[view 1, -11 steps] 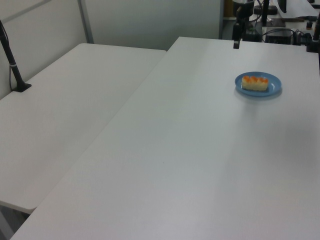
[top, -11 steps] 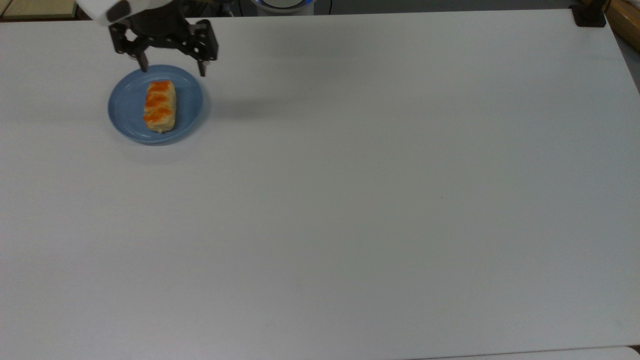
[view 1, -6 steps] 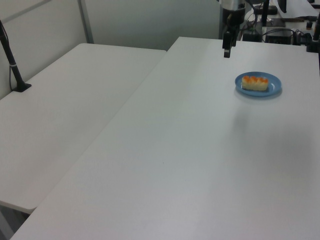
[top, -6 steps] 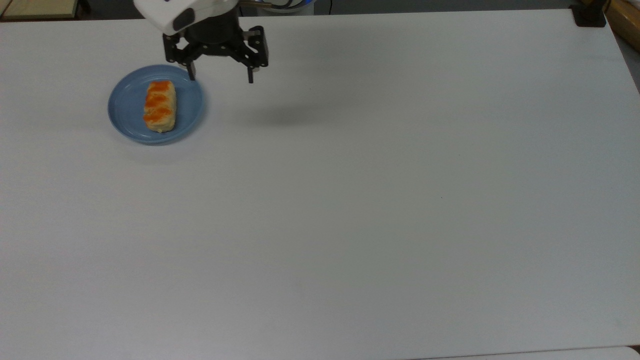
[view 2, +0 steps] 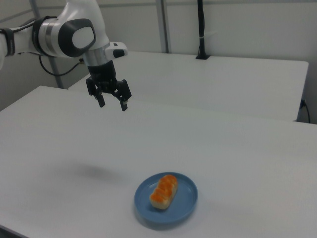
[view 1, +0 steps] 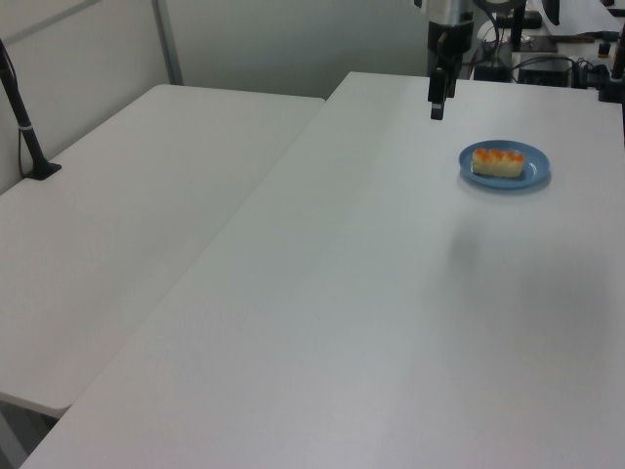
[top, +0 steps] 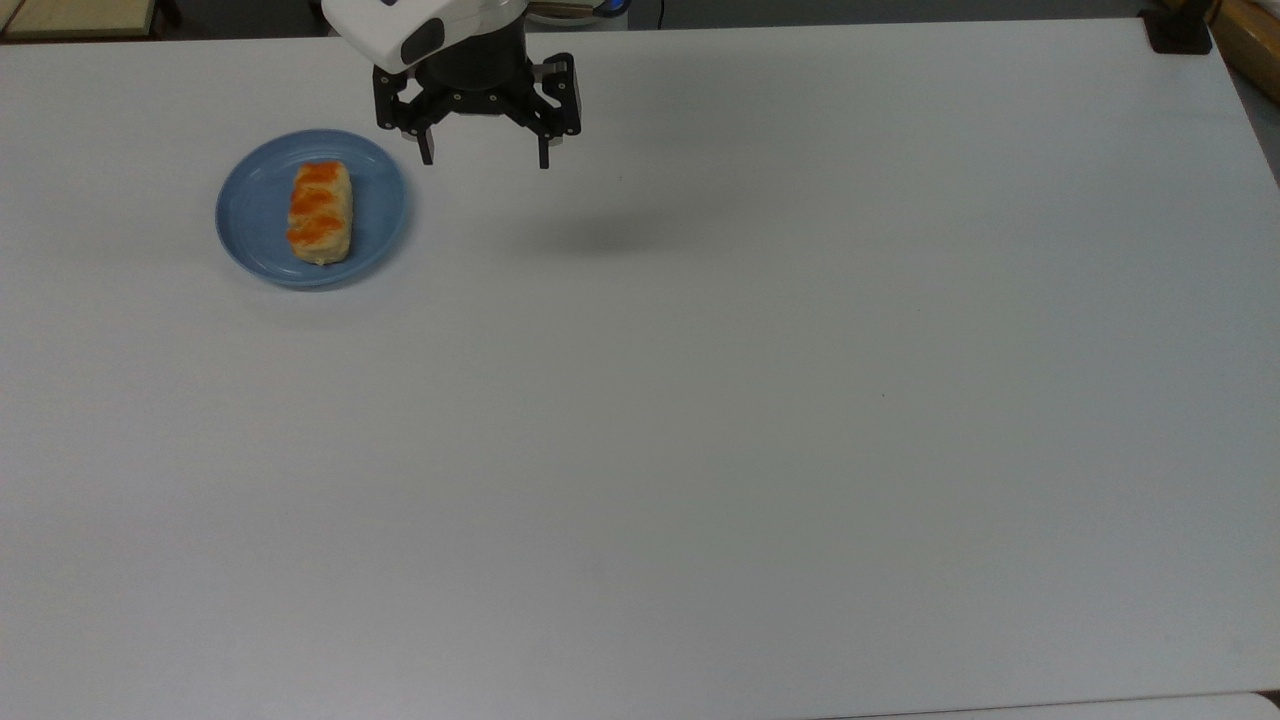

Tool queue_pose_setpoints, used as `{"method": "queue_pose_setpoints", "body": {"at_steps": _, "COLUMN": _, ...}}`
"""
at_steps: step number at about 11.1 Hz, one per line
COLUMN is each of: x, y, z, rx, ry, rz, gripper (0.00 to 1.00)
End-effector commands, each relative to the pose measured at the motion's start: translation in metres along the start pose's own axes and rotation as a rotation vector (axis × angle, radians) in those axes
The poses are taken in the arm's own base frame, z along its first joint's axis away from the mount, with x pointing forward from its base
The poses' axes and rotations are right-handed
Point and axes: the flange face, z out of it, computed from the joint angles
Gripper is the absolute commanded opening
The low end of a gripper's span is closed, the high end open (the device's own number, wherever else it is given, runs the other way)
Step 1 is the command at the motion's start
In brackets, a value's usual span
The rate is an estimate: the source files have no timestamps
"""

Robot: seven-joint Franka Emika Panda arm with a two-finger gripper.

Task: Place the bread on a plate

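Claw (top: 484,160) shifted off plate (top: 250,215), wide open, empty; bread (top: 320,212) on plate, apart.

Arm above the claw (top: 484,158): cut off by the upper edge in the top view; in the right view it runs off the right view's left edge. In the left view the claw (view 1: 436,106) is seen edge-on, one finger hiding the other, so their spacing cannot be told there. Tabletop (top: 700,400) beneath the claw: its near edge is cut by the top view's lower border. The bread, off to the side of the claw: not hidden.
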Motion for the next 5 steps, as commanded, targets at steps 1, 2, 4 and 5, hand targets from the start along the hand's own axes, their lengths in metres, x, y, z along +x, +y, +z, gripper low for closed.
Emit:
{"method": "queue_pose_setpoints", "body": {"at_steps": 1, "x": -0.0056, "y": -0.004, "z": -0.021, "rx": 0.046, "ry": -0.002, "rz": 0.033, "gripper": 1.0}}
{"method": "queue_pose_setpoints", "body": {"at_steps": 2, "x": -0.0052, "y": -0.0041, "z": -0.0219, "rx": 0.047, "ry": 0.001, "rz": 0.038, "gripper": 1.0}}
{"method": "queue_pose_setpoints", "body": {"at_steps": 4, "x": -0.0049, "y": -0.006, "z": -0.0211, "rx": 0.047, "ry": -0.002, "rz": 0.089, "gripper": 1.0}}
{"method": "queue_pose_setpoints", "body": {"at_steps": 5, "x": -0.0048, "y": -0.0077, "z": -0.0212, "rx": 0.047, "ry": -0.002, "rz": 0.088, "gripper": 1.0}}
